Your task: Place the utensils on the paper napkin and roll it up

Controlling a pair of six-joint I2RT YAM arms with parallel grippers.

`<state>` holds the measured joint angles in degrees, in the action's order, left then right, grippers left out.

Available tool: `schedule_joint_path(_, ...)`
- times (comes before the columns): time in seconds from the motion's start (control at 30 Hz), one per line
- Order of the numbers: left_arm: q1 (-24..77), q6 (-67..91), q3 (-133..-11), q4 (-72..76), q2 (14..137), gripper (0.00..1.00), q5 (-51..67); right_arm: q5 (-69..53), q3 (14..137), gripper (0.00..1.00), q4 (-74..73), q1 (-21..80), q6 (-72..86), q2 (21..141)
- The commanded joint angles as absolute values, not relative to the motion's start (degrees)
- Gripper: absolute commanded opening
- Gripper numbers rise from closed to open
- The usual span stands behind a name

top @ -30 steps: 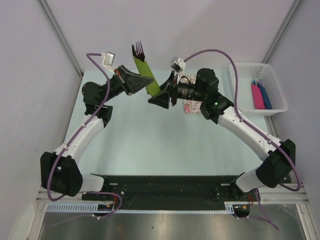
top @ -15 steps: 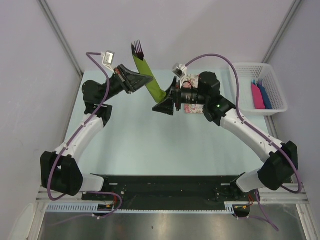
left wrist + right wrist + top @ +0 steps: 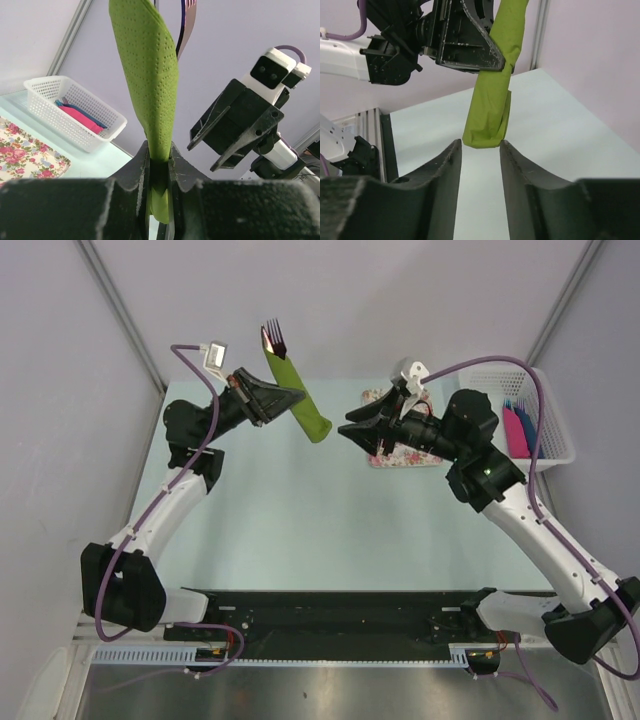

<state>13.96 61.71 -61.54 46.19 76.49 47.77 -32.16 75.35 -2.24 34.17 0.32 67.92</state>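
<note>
Top: left gripper (image 3: 292, 398) clamped on the rolled paper napkin (image 3: 310, 418) mid-length. Roll is held tilted above the bench (image 3: 280, 510), fork (image 3: 275, 337) tines sticking out the top. Left arm reaches forward, elbow bent. Right gripper (image 3: 350, 433) has jaws apart, empty, near the roll's lower end, over the floral mat (image 3: 405, 455).
Left wrist: dimpled olive-green paper pinched tight; glossy maroon fork above.
Right wrist: the roll's folded bottom end hangs just beyond the 2 parted fingers (image 3: 445, 180), not touching.
</note>
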Motion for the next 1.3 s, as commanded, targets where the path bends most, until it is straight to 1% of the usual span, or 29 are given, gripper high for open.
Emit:
schedule_joint_path(0.0, 14.6, 60.9, -62.5, 51.8, 74.4, 0.00, 47.6, -32.2, 78.4, 0.35, -1.1, 31.7, 9.5, 71.0)
schedule_joint_path(0.1, 15.1, 60.6, -62.7, 52.4, 74.4, 0.00, 48.5, -36.6, 80.1, 0.29, -0.6, 29.9, 19.6, 74.0)
schedule_joint_path(0.33, 15.6, 59.9, -62.8, 52.2, 74.3, 0.00, 49.2, -42.5, 80.6, 0.29, 4.7, 28.3, 28.9, 77.2)
schedule_joint_path(0.67, 15.7, 59.2, -62.8, 51.6, 74.5, 0.00, 49.2, -45.3, 80.3, 0.33, 5.5, 28.0, 31.0, 76.7)
schedule_joint_path(1.03, 16.3, 59.3, -64.0, 51.8, 75.4, 0.00, 49.6, -46.5, 80.9, 0.32, 3.5, 27.9, 30.9, 79.5)
schedule_joint_path(1.1, 16.3, 59.3, -64.2, 51.8, 75.4, 0.00, 49.5, -46.8, 80.9, 0.30, 2.4, 27.9, 30.2, 79.8)
schedule_joint_path(1.2, 16.3, 59.4, -64.2, 51.8, 75.4, 0.00, 49.4, -47.3, 80.6, 0.18, 2.2, 27.9, 30.0, 79.8)
schedule_joint_path(1.23, 16.3, 59.4, -64.2, 51.9, 75.5, 0.00, 49.5, -47.4, 80.3, 0.08, 2.4, 27.8, 30.0, 79.6)
schedule_joint_path(1.27, 16.3, 59.5, -64.2, 51.8, 75.4, 0.00, 49.4, -47.4, 79.8, 0.03, 2.8, 27.8, 30.1, 79.5)
